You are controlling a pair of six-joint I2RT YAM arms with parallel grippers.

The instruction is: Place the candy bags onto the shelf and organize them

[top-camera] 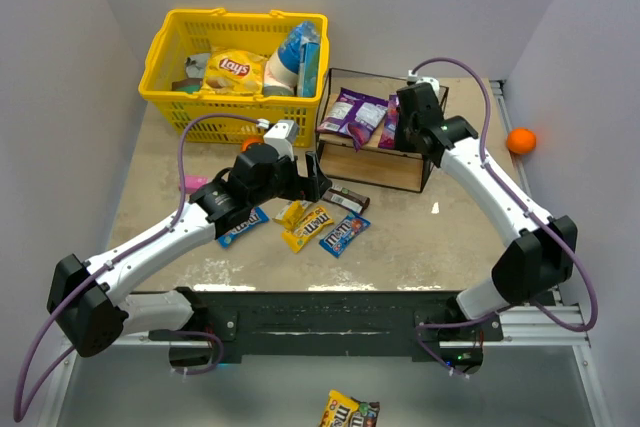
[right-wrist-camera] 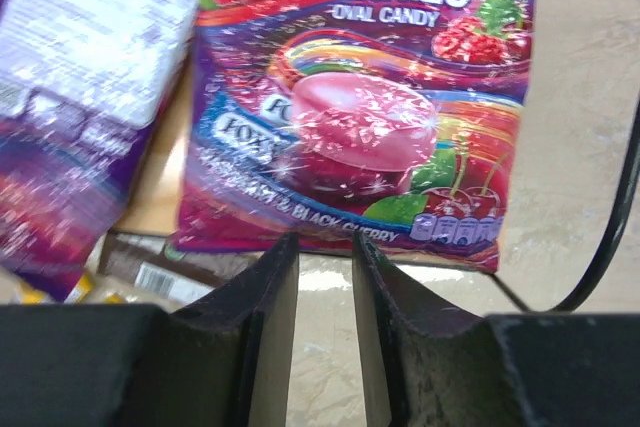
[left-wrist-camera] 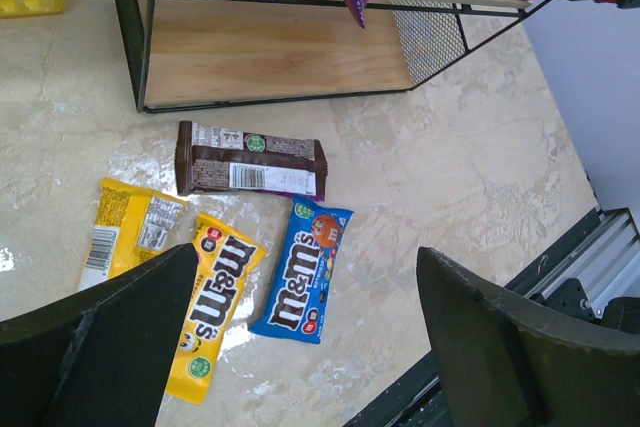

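The shelf (top-camera: 372,168) stands right of centre. Two purple candy bags lie on its top board, one on the left (top-camera: 355,113) and one on the right (top-camera: 389,123). My right gripper (top-camera: 399,128) hovers at the right bag's near edge (right-wrist-camera: 370,117), its jaws a narrow gap apart with nothing between them (right-wrist-camera: 325,243). My left gripper (top-camera: 318,179) is wide open (left-wrist-camera: 305,252) above loose packets on the table: a brown one (left-wrist-camera: 250,159), a yellow M&M's one (left-wrist-camera: 215,302), another yellow one (left-wrist-camera: 130,232) and a blue M&M's one (left-wrist-camera: 305,269). Another blue packet (top-camera: 243,227) lies under the left arm.
A yellow basket (top-camera: 165,97) with a Lays bag (top-camera: 232,71) stands at the back left. A pink pack (top-camera: 195,183) lies by the left arm. An orange ball (top-camera: 520,140) sits at the right edge. Two M&M's packets lie below the table's near edge.
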